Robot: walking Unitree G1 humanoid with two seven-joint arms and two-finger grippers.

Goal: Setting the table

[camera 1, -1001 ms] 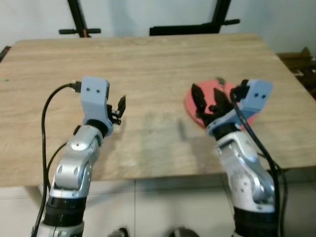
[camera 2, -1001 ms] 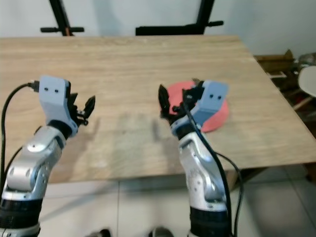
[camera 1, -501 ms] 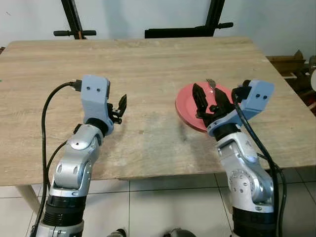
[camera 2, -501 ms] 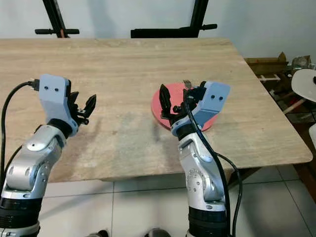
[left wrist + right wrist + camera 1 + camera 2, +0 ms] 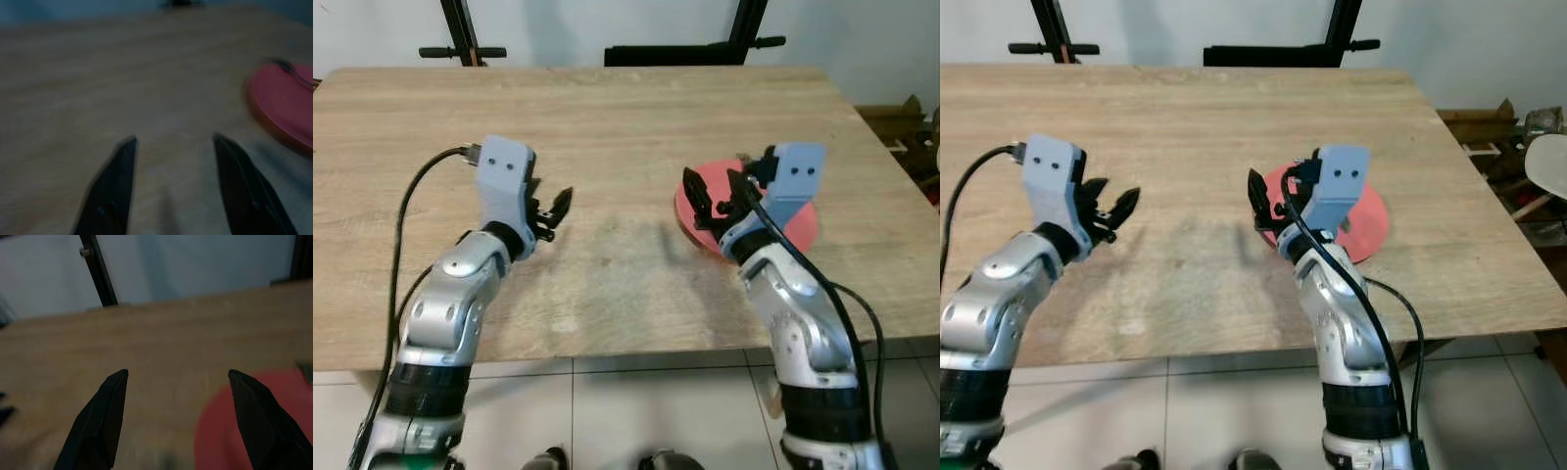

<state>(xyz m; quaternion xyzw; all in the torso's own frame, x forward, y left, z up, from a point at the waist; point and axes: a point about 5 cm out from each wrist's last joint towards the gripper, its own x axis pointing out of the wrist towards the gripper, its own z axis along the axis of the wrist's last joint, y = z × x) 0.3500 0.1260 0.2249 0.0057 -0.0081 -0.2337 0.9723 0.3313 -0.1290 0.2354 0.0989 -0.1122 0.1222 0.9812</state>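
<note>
Wooden table filled most of the head views, its pale grain running from side to side. A red plate lay flat on it, right of centre in the frame and towards the table's right side. In the left wrist view a thin dark item rested on the plate's rim; it was too blurred to identify.

Above the plate's near-left part hung the right gripper, right of centre in the picture, its two black fingers spread wide apart with nothing between them. From the right wrist camera, one fingertip showed over bare wood and the other over the red plate.

Left of centre in the frame was the left gripper, raised over bare tabletop well apart from the plate, fingers likewise parted and empty. Its wrist camera looked across the wood towards the plate.

Black stand legs stood behind the table's far edge, at the top of the frame.
</note>
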